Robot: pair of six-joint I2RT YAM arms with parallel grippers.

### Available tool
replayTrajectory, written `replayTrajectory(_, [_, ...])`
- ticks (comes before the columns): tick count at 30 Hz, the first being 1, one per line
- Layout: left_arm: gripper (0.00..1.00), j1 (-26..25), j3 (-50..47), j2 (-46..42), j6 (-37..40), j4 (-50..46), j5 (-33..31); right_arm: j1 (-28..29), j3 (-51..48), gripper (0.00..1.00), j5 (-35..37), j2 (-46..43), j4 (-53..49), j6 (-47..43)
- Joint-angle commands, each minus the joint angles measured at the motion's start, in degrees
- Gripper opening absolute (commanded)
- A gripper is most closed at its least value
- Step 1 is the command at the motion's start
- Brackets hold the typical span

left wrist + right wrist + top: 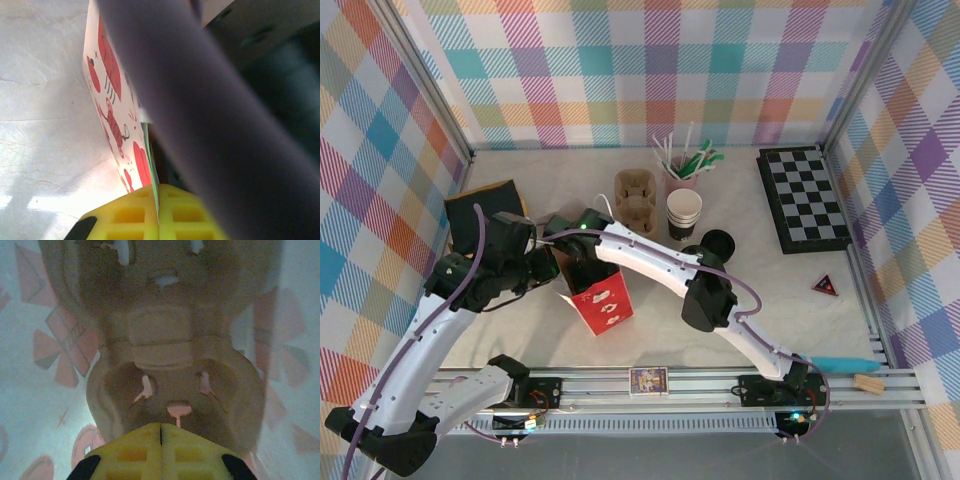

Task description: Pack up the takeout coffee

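Loading is under way, I judge: your left gripper [157, 210] pinches the rim of the glossy, red-printed paper bag [603, 305] at mid-table. Your right gripper [160, 440], pads pressed together, sits inside it over a ribbed, moulded pulp cup carrier [170, 355]; whether it grips that, I cannot tell. The takeout coffee [719, 241], round black lid on, stands unpacked right of the bag; next, fetch it upright.

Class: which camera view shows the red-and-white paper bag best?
Top external: the bag stands upright between the arms, most of it visible. Left wrist gives a close strip of its printed wall; right wrist looks at its inner walls around a brown carrier.
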Motion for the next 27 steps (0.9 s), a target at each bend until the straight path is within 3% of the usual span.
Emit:
replayTrajectory(1, [0.0, 0.6, 0.8, 1.0, 1.8, -1.6, -0.1, 0.3, 2.4, 0.0, 1.2, -3.5, -3.6, 0.5])
replayTrajectory(6, [0.0, 0.6, 0.6, 1.2, 2.1, -1.6, -0.1, 0.2, 1.9, 0.0, 2.1, -7.5, -0.9, 0.6])
replayTrajectory(9, [0.0, 0.6, 0.4, 1.3, 2.2, -1.4, 0.1, -0.5, 7.2, 0.01, 1.5, -8.2, -0.8, 1.2])
replayTrajectory(13, [0.0, 0.6, 0.4, 1.8, 3.0, -2.0, 0.0, -1.5, 10.9, 0.13, 1.2, -10.6, 1.4, 0.2])
replayTrajectory(17, [0.0, 0.6, 1.3, 2.3, 4.3, -2.8, -0.2, -1.7, 9.6, 0.38, 0.6, -15.3, 6.7, -2.5])
replayTrajectory(27, [0.0, 1.1, 3.5, 2.7, 6.3, -4.9, -0.7, -3.2, 9.3, 0.57, -8.0, -19.3, 13.2, -4.1])
